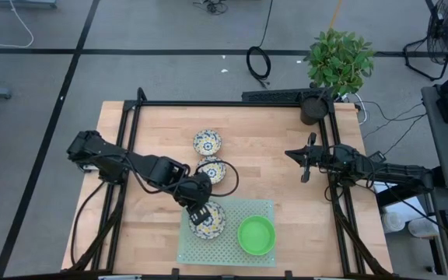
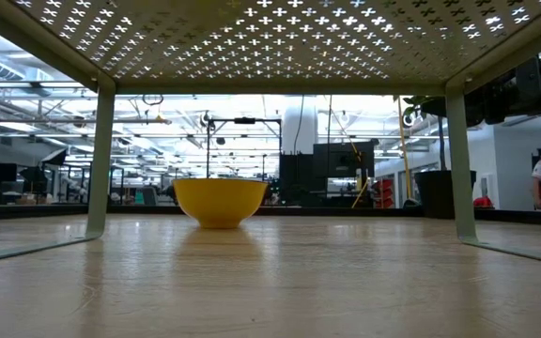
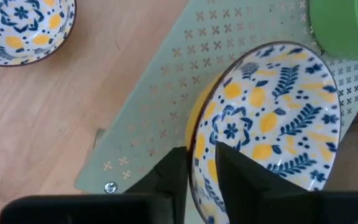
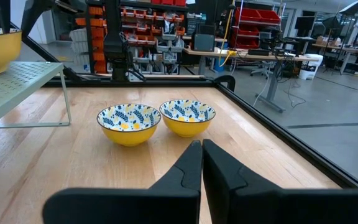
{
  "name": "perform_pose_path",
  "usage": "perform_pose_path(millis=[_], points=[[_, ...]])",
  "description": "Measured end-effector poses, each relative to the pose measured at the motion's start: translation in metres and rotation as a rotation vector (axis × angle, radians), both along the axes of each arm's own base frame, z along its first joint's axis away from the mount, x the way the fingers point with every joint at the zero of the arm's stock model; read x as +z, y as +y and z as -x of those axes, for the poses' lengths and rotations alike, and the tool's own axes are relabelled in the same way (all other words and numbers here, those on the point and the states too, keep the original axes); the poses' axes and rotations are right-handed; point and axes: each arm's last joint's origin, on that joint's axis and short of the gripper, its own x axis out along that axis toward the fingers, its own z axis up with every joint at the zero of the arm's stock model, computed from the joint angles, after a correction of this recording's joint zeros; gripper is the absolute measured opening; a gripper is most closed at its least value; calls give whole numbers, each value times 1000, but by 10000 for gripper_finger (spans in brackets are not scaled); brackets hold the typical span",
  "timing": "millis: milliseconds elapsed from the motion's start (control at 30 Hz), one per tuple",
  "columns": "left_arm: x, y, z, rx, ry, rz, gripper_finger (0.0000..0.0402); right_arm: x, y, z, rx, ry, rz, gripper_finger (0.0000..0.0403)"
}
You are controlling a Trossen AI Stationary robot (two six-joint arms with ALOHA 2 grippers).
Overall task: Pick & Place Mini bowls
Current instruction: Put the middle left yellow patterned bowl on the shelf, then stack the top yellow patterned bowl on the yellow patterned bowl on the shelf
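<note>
Letting go of the rim of a patterned bowl (image 1: 208, 221), the left end effector (image 1: 197, 211) is reaching over the back-left part of the pale-green perforated mat (image 1: 263, 208), which is standing on thin legs above the desk (image 1: 271, 163). In the left wrist view its two dark fingers (image 3: 173, 171) are parted around the bowl's wall, one finger outside and one inside, and the bowl (image 3: 266, 124) is sitting level on the mat (image 3: 166, 93). A plain green bowl (image 1: 256, 235) is resting on the mat just to the right of the patterned one, near the mat's front edge; its edge is also showing in the left wrist view (image 3: 344, 28).

Two more patterned bowls are sitting on the bare wood behind the mat: one (image 1: 207, 142) toward the middle of the desk and another (image 1: 212, 169) just in front of it, close to the left arm's forearm. The right wrist view is showing them side by side, nearly touching (image 4: 128, 123) (image 4: 188, 116), with yellow outsides and blue-and-yellow insides.

The right end effector (image 1: 305, 161) is waiting over the right side of the desk, well apart from the bowls, with its fingers (image 4: 188, 168) pressed together and holding nothing.

From the low view, a single yellow-sided bowl (image 2: 220, 201) is standing on the desk beyond the raised mat (image 2: 280, 38).
</note>
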Motion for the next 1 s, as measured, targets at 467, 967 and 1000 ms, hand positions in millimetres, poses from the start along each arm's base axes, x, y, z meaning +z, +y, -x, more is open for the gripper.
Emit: perform_pose_path(millis=[467, 967, 1000], points=[[4, 7, -1, -23, 2, 97, 99, 0, 0, 0, 0, 0, 0, 0], [28, 55, 22, -15, -10, -30, 97, 1, 0, 0, 0, -8, 1, 0], [31, 60, 25, -14, -22, -56, 97, 1, 0, 0, 0, -11, 2, 0]])
